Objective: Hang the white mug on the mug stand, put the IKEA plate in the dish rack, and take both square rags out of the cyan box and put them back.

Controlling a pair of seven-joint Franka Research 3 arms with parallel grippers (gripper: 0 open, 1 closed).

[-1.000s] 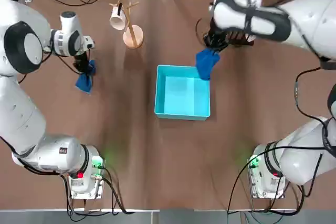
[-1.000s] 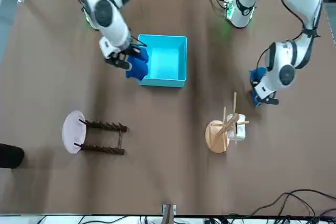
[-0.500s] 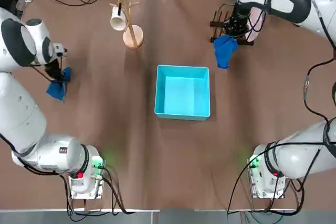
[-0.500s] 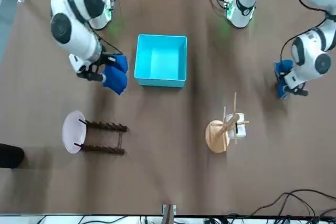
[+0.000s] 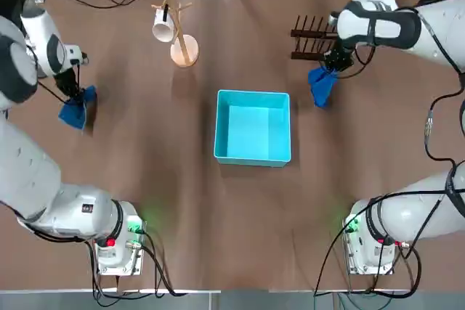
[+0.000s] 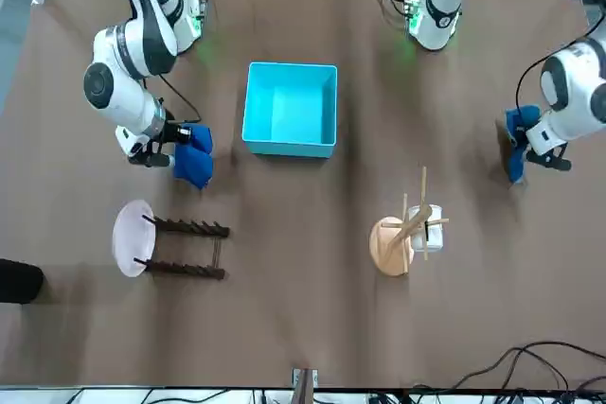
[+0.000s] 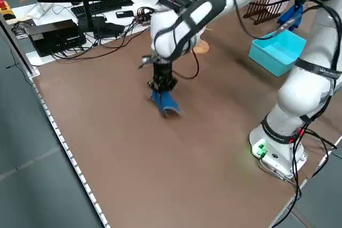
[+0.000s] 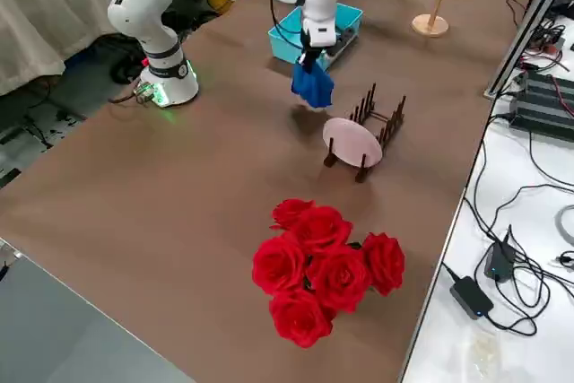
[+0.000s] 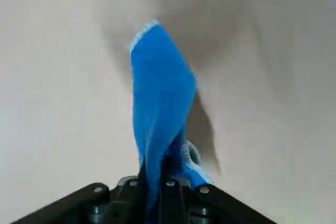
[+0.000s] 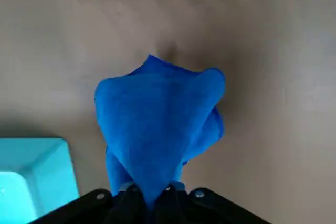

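Observation:
The cyan box (image 5: pixel 253 95) sits mid-table with nothing in it. My right gripper (image 5: pixel 331 68) is shut on a blue rag (image 5: pixel 321 86) that hangs over the table between the box and the dish rack (image 5: pixel 314 38). My left gripper (image 5: pixel 75 94) is shut on the other blue rag (image 5: pixel 73 112) far out at the table's left side, its lower end at or just above the tabletop (image 7: pixel 166 105). The IKEA plate (image 6: pixel 131 237) stands in the end of the dish rack (image 6: pixel 187 249). The white mug (image 5: pixel 163 28) hangs on the mug stand (image 5: pixel 183 47).
A bunch of red roses (image 8: pixel 323 266) stands in a black vase on the table near the right-hand edge, beyond the rack. Cables and equipment run along the far edge. Bare brown tabletop surrounds the box on all sides.
Both arms have carried their rags outward from the box: the right one from the box's far right corner to beside the rack, the left one farther left toward the table's edge.

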